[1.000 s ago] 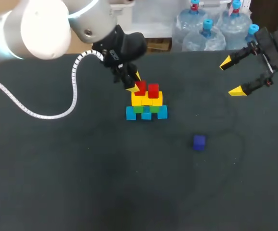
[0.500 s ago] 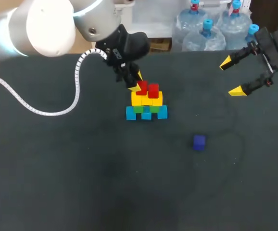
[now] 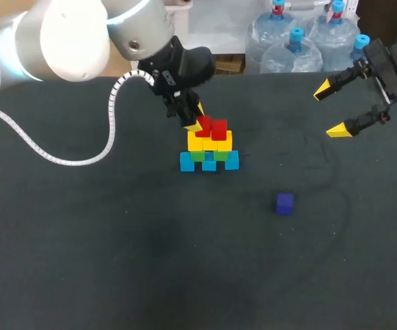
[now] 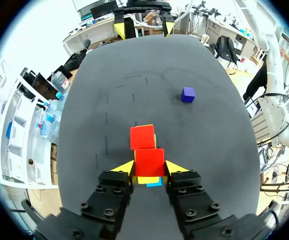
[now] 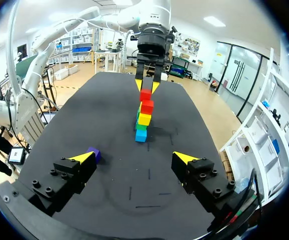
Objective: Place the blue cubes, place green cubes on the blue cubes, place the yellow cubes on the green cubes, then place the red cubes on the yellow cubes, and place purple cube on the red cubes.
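Table (image 3: pixel 82 261), dark and wide, seen from above with two robot arms reaching in. The left arm (image 3: pixel 68 34), bulky and white with a coiled cable, extends to the middle of the table. The right arm (image 3: pixel 391 62) hangs at the far right edge, well away from the work. Near the table's middle stands a small stack (image 3: pixel 209 148) of cubes: blue cubes (image 3: pixel 187 162) at the bottom, green cubes (image 3: pixel 197 156) on them, yellow cubes (image 3: pixel 212 143) above those. On top, the left gripper (image 4: pixel 149 167) is clenched on a red cube (image 4: pixel 149 161), one yellow tip pressed to each side of it, and a second red cube (image 4: pixel 142 137) sits just beyond it on the yellow layer. The right gripper (image 5: pixel 133 158) is spread wide, holding nothing. A purple cube (image 3: pixel 284 203) lies alone on the table, well apart from the stack, on the right arm's side. Over the last second the left gripper has slid its red cube a little closer to the second one — the gap between them has all but gone — while the right arm and purple cube have not moved. The red layer looks nearly done: the grip has yet to let go, and only the purple cube remains to be placed.
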You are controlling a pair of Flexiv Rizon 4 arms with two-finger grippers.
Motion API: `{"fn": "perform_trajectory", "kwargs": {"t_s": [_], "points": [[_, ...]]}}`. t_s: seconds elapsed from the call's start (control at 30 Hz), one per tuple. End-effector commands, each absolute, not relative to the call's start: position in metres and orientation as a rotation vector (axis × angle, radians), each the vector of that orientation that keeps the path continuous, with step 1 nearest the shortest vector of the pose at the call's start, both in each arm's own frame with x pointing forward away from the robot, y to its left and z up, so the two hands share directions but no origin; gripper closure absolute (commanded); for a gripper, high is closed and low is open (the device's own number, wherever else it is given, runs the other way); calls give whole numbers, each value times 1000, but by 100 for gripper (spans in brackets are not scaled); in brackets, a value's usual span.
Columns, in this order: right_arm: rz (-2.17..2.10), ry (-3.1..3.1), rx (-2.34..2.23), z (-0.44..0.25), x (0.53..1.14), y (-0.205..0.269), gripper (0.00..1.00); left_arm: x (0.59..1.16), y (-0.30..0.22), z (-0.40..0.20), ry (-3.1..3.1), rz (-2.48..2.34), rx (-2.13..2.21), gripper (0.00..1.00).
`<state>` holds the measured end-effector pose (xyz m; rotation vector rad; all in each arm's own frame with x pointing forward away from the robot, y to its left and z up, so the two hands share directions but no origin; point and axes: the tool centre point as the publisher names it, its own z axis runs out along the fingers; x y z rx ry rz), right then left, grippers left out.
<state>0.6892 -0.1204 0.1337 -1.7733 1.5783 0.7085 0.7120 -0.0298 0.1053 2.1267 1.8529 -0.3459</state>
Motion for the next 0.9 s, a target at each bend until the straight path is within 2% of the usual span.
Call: {"fn": "perform_trajectory", "kwargs": {"t_s": [0.03,0.9], "points": [[709,1577,-1773,133,690,-120,0,715,-32,105,1855,-348,2135,100],[709,1577,-1773,133,690,-120,0,716,-32,100,1861,-360,2136,100]]}}
